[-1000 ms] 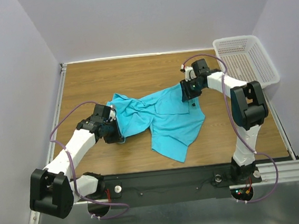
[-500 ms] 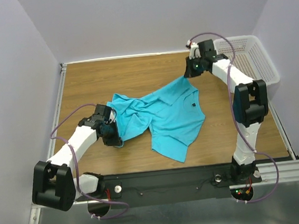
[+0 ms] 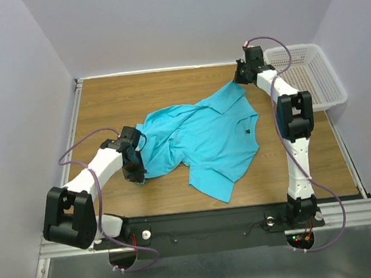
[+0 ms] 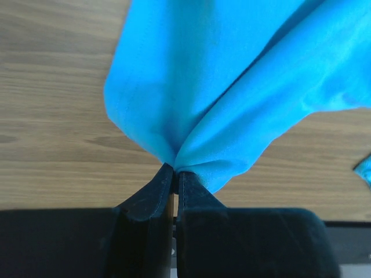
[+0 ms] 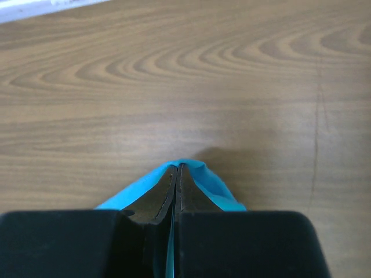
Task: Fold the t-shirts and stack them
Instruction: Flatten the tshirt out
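Right gripper (image 3: pixel 241 80) has gone from mid-table to the far right corner of the table (image 3: pixel 122 96), next to the basket (image 3: pixel 304 75), drawing the shirt (image 3: pixel 205 137) out behind it; the shirt now lies slantwise across the table's middle, near hem rumpled. Both sets of jaws are pressed together on cloth: the right pinches a tip of fabric near the collar, and the left gripper (image 4: pixel 174 171) pinches a bunched fold at the shirt's left end. Judged step: spreading flat before any fold; next calls for more tension between the two grips, then laying the cloth down smooth.

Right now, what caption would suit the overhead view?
Left pincer and right pincer hold opposite ends of a turquoise shirt on the wooden table.
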Controlling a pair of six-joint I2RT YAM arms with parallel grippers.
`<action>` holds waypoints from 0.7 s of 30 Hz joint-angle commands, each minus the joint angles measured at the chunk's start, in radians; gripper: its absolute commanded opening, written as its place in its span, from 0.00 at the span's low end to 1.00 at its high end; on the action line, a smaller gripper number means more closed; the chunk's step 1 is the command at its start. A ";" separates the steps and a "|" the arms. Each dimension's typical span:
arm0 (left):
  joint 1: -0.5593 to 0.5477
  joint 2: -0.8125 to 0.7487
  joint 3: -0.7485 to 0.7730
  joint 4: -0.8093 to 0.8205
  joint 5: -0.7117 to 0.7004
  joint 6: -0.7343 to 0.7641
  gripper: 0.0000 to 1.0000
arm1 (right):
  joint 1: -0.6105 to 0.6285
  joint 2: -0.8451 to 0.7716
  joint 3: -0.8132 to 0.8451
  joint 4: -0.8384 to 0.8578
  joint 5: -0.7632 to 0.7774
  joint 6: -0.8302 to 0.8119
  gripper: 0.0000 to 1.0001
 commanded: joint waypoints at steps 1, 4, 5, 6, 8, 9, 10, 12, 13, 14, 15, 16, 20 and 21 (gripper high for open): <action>0.007 0.023 0.077 -0.065 -0.174 -0.042 0.00 | 0.006 0.034 0.153 0.084 0.027 0.040 0.01; 0.000 0.066 0.072 -0.060 -0.162 -0.038 0.00 | 0.006 0.060 0.191 0.084 0.020 0.046 0.03; -0.006 0.070 0.071 -0.060 -0.143 -0.032 0.02 | 0.006 0.060 0.205 0.085 0.014 0.048 0.06; -0.019 0.072 0.072 -0.066 -0.141 -0.033 0.07 | 0.007 0.052 0.208 0.087 0.009 0.046 0.08; -0.026 0.051 0.094 -0.081 -0.145 -0.039 0.15 | 0.007 0.038 0.210 0.088 -0.020 0.023 0.20; -0.029 0.026 0.112 -0.101 -0.154 -0.048 0.22 | 0.006 0.028 0.198 0.088 -0.032 0.011 0.27; -0.038 -0.044 0.156 -0.109 -0.167 -0.077 0.39 | 0.007 -0.006 0.189 0.088 -0.045 -0.004 0.33; -0.038 -0.127 0.208 -0.112 -0.188 -0.096 0.55 | 0.006 -0.050 0.155 0.088 -0.074 -0.059 0.52; -0.038 -0.200 0.259 -0.103 -0.190 -0.096 0.59 | 0.007 -0.095 0.114 0.085 -0.080 -0.078 0.58; -0.038 -0.235 0.276 -0.091 -0.190 -0.101 0.65 | 0.006 -0.122 0.086 0.085 -0.085 -0.116 0.67; -0.033 -0.283 0.288 -0.048 -0.185 -0.099 0.73 | 0.006 -0.145 0.064 0.079 -0.104 -0.142 0.70; -0.021 -0.301 0.299 -0.017 -0.181 -0.098 0.77 | 0.006 -0.167 0.020 0.053 -0.120 -0.197 0.74; 0.040 -0.313 0.236 0.231 -0.038 0.011 0.93 | 0.006 -0.352 -0.165 -0.080 -0.503 -0.470 0.78; 0.059 -0.296 0.218 0.350 0.009 0.028 0.94 | 0.006 -0.392 -0.221 -0.117 -0.581 -0.527 0.78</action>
